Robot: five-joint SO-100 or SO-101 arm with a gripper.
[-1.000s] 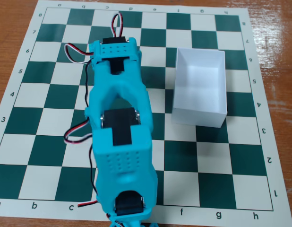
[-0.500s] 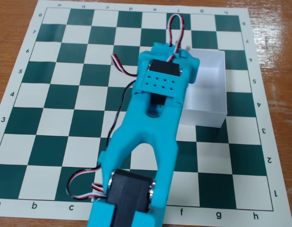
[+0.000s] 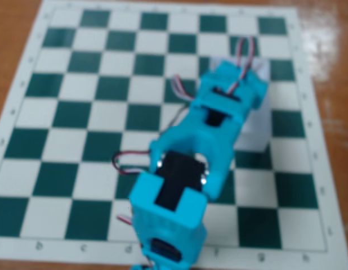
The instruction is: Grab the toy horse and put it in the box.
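A: Where is the arm?
B: Its turquoise body reaches up from the chessboard's near edge and lies over the white box, covering most of it.
A: The fingers? The toy horse?
B: Both are hidden under the arm; I cannot tell the grip, and the picture is blurred.
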